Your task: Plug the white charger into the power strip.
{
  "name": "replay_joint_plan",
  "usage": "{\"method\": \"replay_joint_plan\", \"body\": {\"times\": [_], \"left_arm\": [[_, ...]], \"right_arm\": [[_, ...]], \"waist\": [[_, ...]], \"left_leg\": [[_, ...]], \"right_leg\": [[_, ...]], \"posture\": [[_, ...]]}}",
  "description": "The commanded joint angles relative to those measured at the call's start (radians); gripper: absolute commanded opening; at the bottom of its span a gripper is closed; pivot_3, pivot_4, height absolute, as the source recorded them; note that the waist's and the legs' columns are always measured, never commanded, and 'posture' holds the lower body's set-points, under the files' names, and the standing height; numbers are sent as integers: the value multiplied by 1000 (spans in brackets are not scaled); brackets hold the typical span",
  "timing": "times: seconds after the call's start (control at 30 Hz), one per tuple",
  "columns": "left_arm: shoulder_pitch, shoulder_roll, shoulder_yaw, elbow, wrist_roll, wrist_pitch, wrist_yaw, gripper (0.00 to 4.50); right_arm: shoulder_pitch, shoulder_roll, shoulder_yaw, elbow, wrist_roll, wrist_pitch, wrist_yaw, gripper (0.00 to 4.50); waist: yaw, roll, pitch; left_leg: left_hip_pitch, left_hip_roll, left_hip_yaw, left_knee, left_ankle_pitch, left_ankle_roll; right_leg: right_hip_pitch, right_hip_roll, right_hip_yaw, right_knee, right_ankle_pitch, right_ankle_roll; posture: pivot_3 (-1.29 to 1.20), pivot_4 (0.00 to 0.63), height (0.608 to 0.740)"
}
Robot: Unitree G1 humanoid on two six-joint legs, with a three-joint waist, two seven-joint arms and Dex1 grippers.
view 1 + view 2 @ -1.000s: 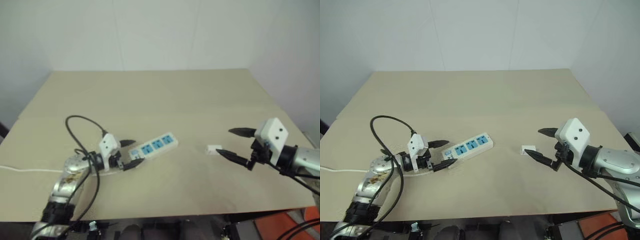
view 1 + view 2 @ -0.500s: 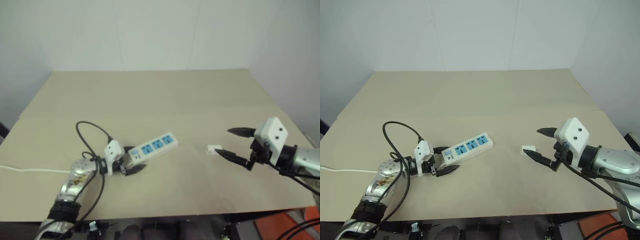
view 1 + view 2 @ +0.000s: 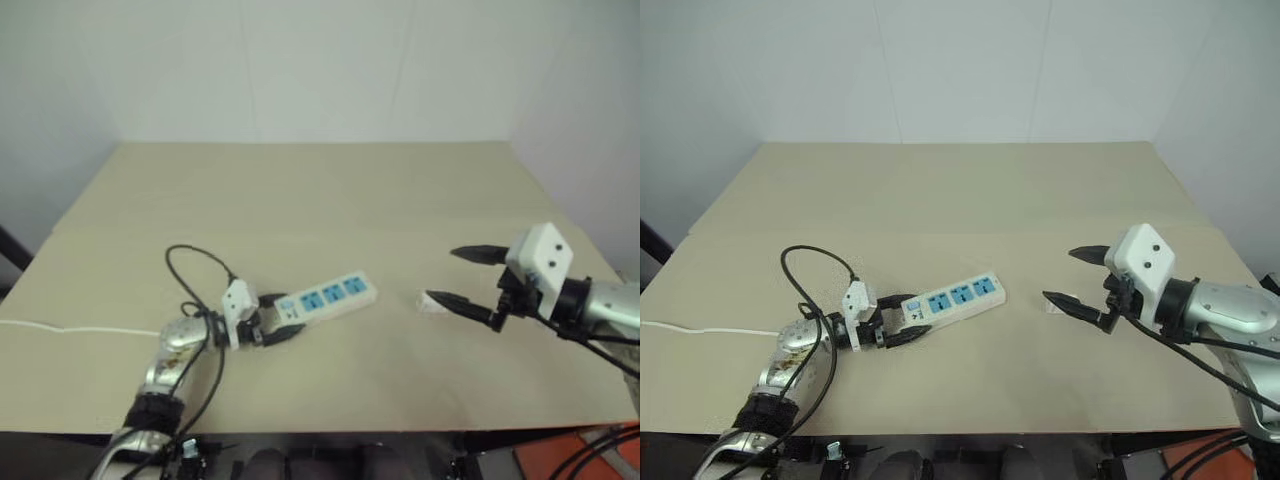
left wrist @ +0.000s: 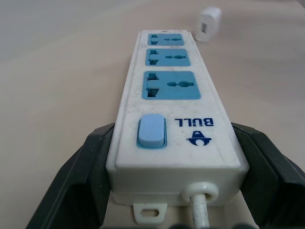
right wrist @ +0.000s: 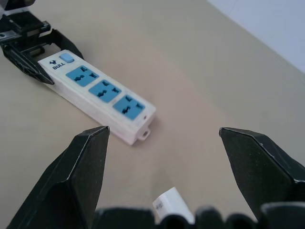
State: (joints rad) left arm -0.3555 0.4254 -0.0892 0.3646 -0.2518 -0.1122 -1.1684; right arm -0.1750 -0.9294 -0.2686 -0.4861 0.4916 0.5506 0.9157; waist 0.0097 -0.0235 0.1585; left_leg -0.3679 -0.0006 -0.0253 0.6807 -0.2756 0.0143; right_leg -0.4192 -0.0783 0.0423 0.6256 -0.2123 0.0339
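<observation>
Strip reads "BULL" with a small logo, printed beside the blue switch (image 4: 152, 130) at its cord end.

Left gripper (image 3: 902, 322), lower left of the head views, has one finger on each long side of the power strip (image 3: 956, 298) at the switch end. In the left wrist view both fingers (image 4: 83, 174) sit against the strip's sides, so it looks like a grip, jaws about as wide as the strip. A sec ago the fingers stood wider, w/ the strip's end only just between the tips; now they reach further along it and have narrowed. The arm's black cable loop (image 3: 810, 262) arches just behind the gripper.

Strip lies flat on the tan table (image 3: 960, 200), centre-left of frame, angled up to the right, 3 blue sockets facing up. Its white cord (image 3: 700, 329) runs off to the left edge.

White charger (image 3: 1054, 308) lies on the table right of centre, apart from the strip, just beside the lower fingertip of the right gripper (image 3: 1069, 277). Right gripper is wide open, empty, pointing left toward the charger; hardly any change from before. Whole view has shifted a bit vs earlier.
</observation>
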Motion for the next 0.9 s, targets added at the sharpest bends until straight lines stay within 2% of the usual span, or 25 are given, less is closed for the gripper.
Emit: {"method": "replay_joint_plan", "body": {"times": [0.03, 0.17, 0.27, 0.47, 0.63, 0.73, 0.9], "left_arm": [[-3, 48, -36, -62, -13, 14, -103, 3266], [-1, 121, -45, -130, -51, 32, -208, 3266], [21, 126, -70, -126, -36, 15, -237, 3266], [22, 106, -111, -107, -2, 6, -226, 3266], [6, 107, -126, -98, 7, 12, -227, 3266], [9, 107, -133, -105, 11, 21, -219, 3266], [18, 112, -146, -128, 20, 43, -206, 3266]], "right_arm": [[-53, -29, 26, 41, -14, -41, 39, 4330], [-117, -40, 93, 115, -44, -83, 91, 4330], [-185, -22, 158, 179, -70, -99, 118, 4330], [-350, -57, 379, 298, -207, -62, 205, 4330], [-562, -109, 624, 316, -382, 110, 314, 4330], [-653, -85, 729, 368, -480, 133, 341, 4330], [-713, -34, 827, 463, -576, 102, 394, 4330]], "waist": [[-3, 0, 0], [-12, -1, 1], [-20, -1, 1], [-20, -1, 1], [-21, 0, 2], [-19, 0, 2], [-17, 0, 2]], "left_leg": [[0, 0, 0, 0, 0, 0], [-1, 1, 0, 0, 0, 0], [-1, 1, 0, 0, 0, 0], [-1, 1, 0, 0, 0, 0], [-2, 1, 0, 0, 0, 0], [-2, 1, 0, 0, 0, 0], [-3, 1, 0, 0, 0, 0]], "right_leg": [[0, 0, 0, 0, 0, 0], [-2, 0, 0, 0, 0, 0], [-2, 0, 0, 0, 0, 0], [-2, 0, -1, 0, 0, 0], [-4, 0, 0, -1, 0, 0], [-4, 0, -1, -1, 0, 0], [-4, 0, -1, -1, 0, 0]], "posture": [[0, 150, 740], [0, 150, 740], [0, 150, 740], [0, 150, 740], [0, 150, 740], [0, 150, 740], [0, 150, 740]]}}
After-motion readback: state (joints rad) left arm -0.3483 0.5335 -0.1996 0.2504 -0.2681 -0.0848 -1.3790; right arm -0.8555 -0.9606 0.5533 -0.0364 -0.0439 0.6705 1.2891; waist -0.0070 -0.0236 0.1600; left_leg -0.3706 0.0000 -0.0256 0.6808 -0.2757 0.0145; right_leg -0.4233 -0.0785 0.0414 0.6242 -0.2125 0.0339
